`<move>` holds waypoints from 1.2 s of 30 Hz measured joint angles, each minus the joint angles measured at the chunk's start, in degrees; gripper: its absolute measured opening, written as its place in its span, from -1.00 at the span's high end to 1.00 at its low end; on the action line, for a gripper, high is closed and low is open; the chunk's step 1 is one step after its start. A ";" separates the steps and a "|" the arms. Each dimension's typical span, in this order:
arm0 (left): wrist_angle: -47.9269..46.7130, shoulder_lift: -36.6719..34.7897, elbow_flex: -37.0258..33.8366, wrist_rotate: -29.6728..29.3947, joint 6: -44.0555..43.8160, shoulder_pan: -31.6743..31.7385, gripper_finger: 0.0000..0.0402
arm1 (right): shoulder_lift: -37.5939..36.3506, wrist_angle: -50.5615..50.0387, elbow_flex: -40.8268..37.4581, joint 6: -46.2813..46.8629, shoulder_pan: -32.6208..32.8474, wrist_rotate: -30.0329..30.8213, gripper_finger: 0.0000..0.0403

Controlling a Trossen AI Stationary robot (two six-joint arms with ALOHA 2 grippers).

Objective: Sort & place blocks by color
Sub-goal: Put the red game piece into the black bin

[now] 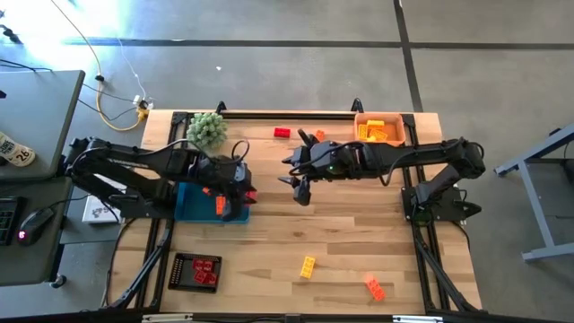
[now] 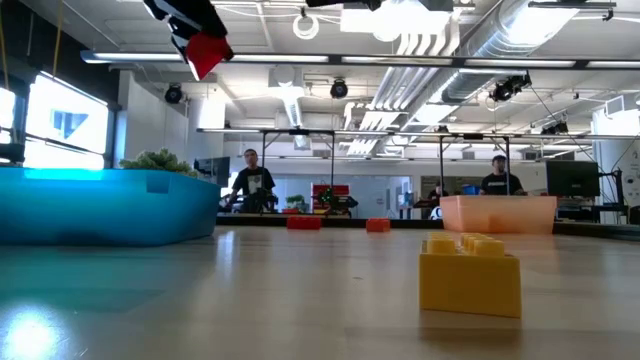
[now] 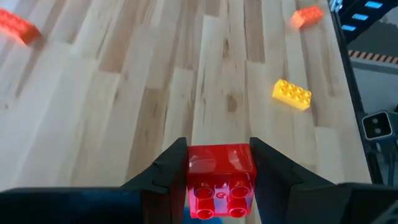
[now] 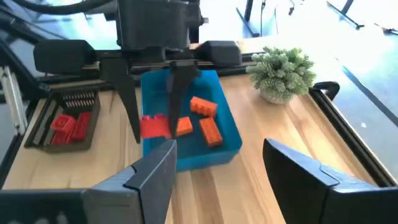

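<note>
Two arms meet near the table's centre. Left gripper (image 3: 221,180) is clamped on a red block (image 3: 221,177), held above the table at the edge of the blue tray (image 4: 227,146); the low view shows this block (image 2: 207,52) well clear of the surface. Three orange blocks (image 4: 203,106) lie inside the blue tray. Right gripper (image 4: 217,171) hovers beside the left one, its fingers spread apart with nothing between them. A dark tray (image 1: 179,279) near the front left corner contains red blocks (image 1: 205,270); an orange tray (image 1: 359,121) at the far right holds what appear to be yellow blocks (image 1: 375,133), though detail is poor. Loose on the wood: a yellow block (image 1: 308,266), an orange block (image 1: 374,287), and a red block (image 1: 282,133) at the far edge. A green plant (image 1: 207,130) stands behind the blue tray.
</note>
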 joint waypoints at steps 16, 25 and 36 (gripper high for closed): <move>-13.52 -0.02 0.04 -5.71 -23.96 -15.03 0.43 | 0.02 -12.64 1.14 -1.65 0.00 -4.07 -0.13; -20.51 0.00 0.04 -6.20 -45.17 -27.56 0.43 | 0.02 -14.04 1.14 -3.98 -1.80 -4.83 -0.13; -23.00 6.33 0.09 -1.44 -64.98 -41.53 0.43 | 0.02 -16.09 1.09 -4.31 -5.44 -4.93 -0.13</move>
